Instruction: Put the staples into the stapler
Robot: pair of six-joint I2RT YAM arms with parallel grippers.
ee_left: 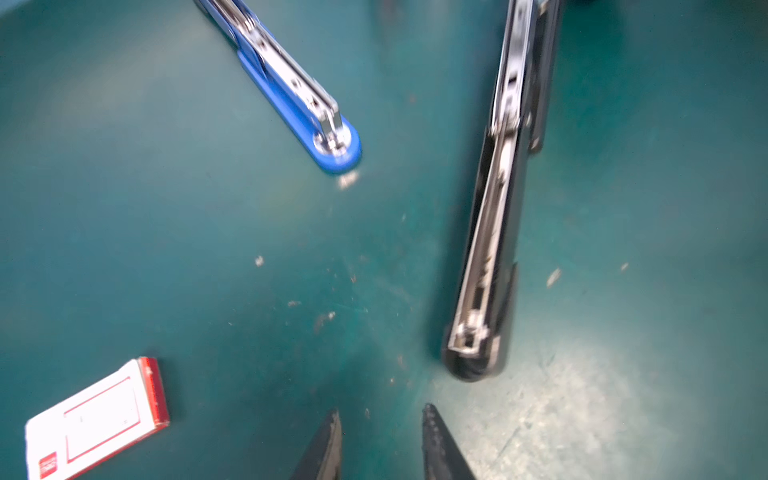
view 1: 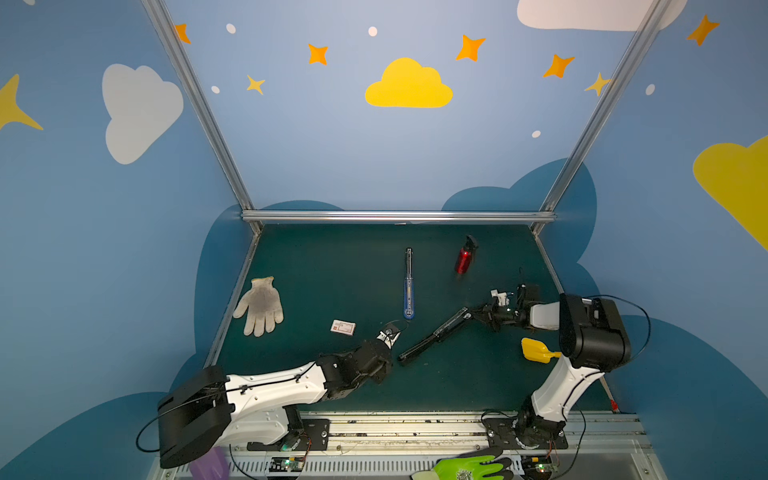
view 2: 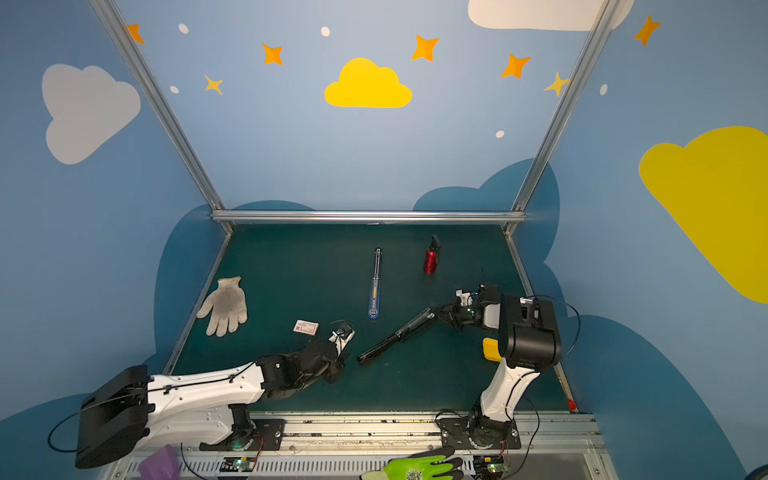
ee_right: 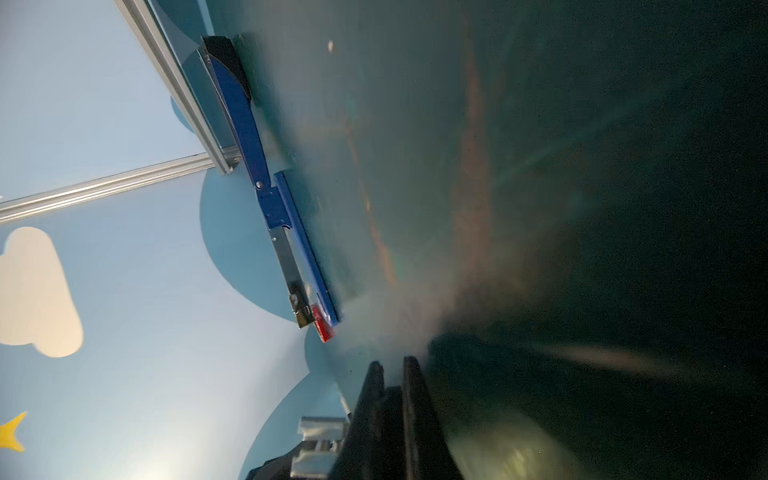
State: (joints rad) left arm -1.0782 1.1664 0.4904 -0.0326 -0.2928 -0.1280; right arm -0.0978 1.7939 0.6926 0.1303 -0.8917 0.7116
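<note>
The staples (view 1: 343, 327) (view 2: 306, 327) are a small white box with red print, lying flat on the green mat; the left wrist view shows the box (ee_left: 95, 419) closed. A black stapler (view 1: 434, 334) (view 2: 395, 336) (ee_left: 494, 232) lies folded open on a diagonal. My left gripper (view 1: 394, 330) (view 2: 345, 332) (ee_left: 380, 415) hangs open and empty between the box and the stapler's near end. My right gripper (view 1: 473, 314) (view 2: 438, 312) (ee_right: 392, 365) sits at its far end, fingers a narrow slit apart. Whether it grips the stapler I cannot tell.
A blue stapler (view 1: 409, 286) (view 2: 375, 286) (ee_left: 291, 91) (ee_right: 266, 195) lies opened flat mid-mat. A white cotton glove (view 1: 261, 305) lies at the left, a red bottle (view 1: 464, 257) at the back right, a yellow scoop (view 1: 538, 350) beside the right arm. A green glove (view 1: 473, 467) rests on the front rail.
</note>
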